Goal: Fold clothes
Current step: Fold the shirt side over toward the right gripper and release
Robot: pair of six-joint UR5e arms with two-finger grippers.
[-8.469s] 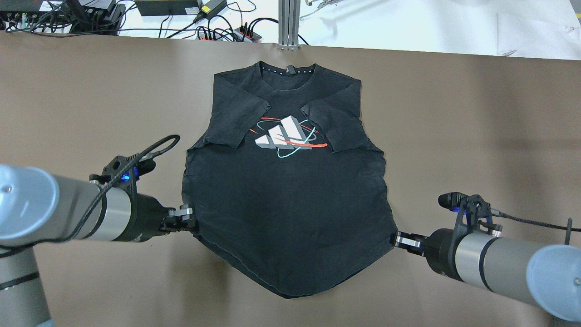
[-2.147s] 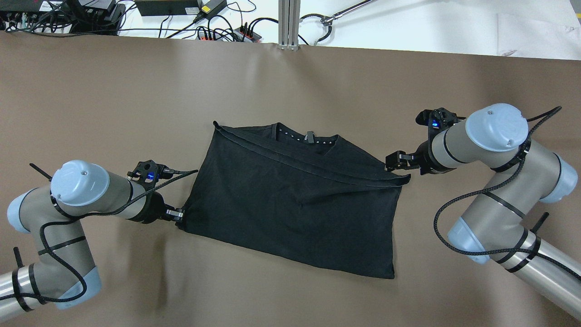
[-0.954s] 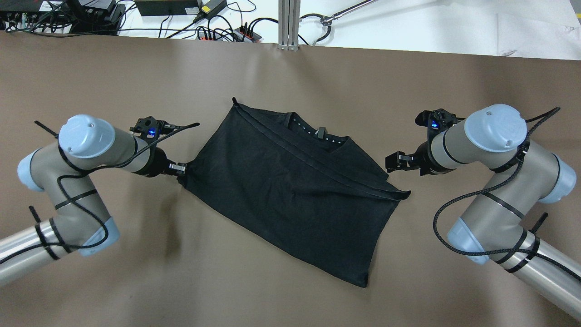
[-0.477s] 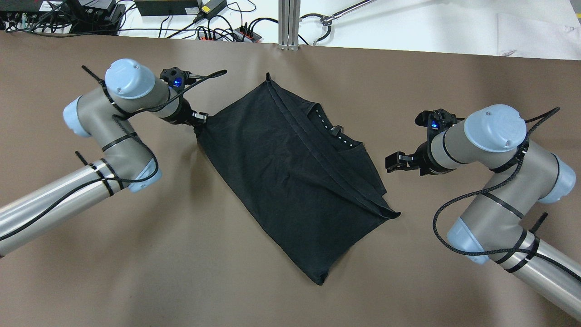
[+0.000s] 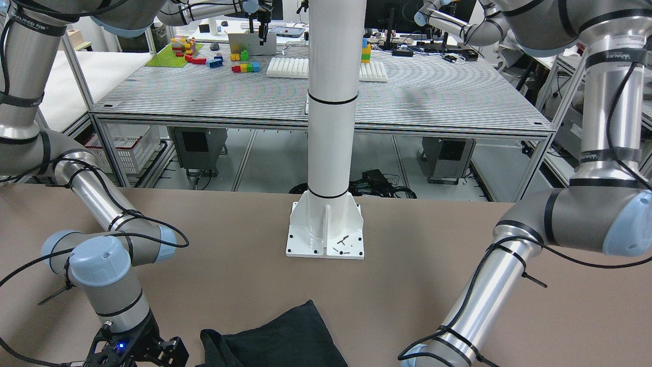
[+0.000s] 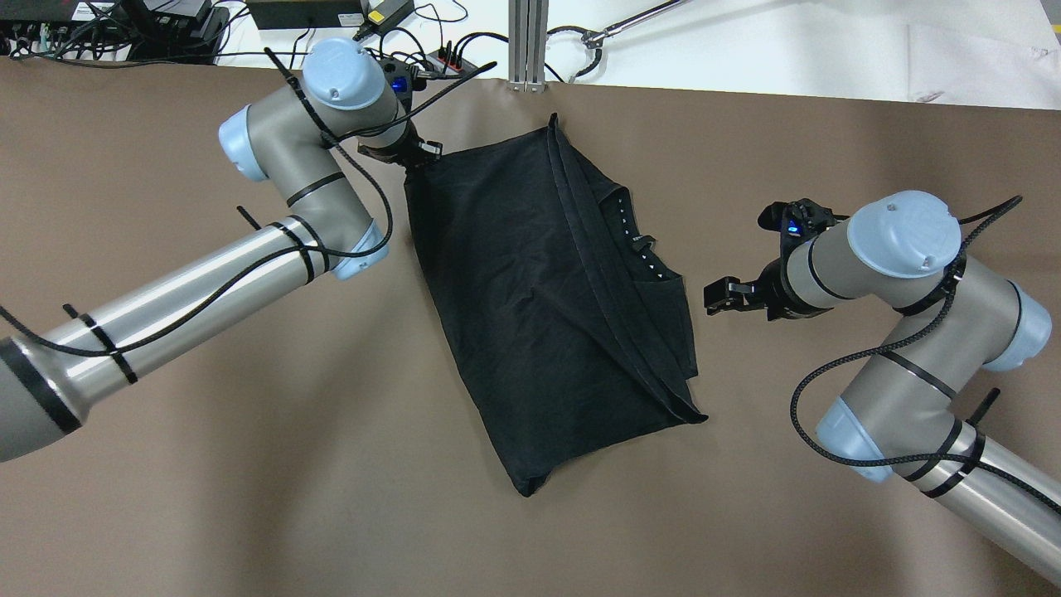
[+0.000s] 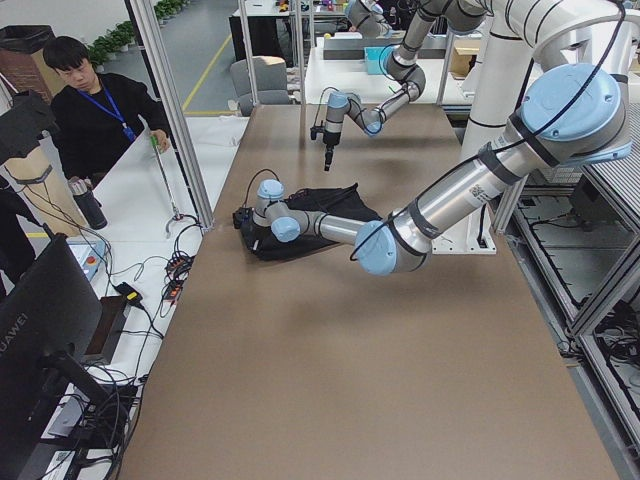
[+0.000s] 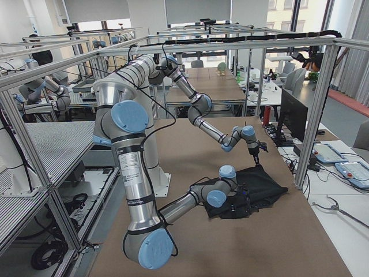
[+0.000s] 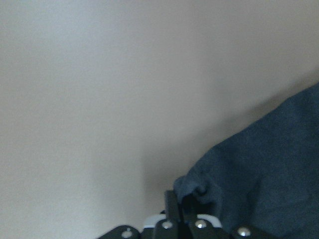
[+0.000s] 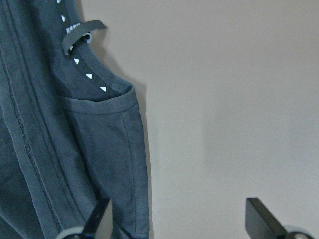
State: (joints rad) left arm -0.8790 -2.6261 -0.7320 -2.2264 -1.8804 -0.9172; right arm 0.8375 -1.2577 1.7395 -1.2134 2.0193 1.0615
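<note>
The black garment lies folded in half on the brown table, turned diagonally, with its collar and small loop tag on the right side. My left gripper is shut on the garment's far left corner near the table's far edge. The left wrist view shows the bunched corner pinched between the fingers. My right gripper is open and empty, just right of the garment and apart from it. Its wrist view shows the spread fingers with the collar beside them. The logo is hidden.
Cables and power strips and an aluminium post lie beyond the table's far edge. The white column base stands on the robot's side. An operator sits beyond the far edge.
My left gripper has swung the held corner toward the far edge and to the right, so the garment has turned to lie more lengthwise. The right arm has moved, and its gripper has opened.
</note>
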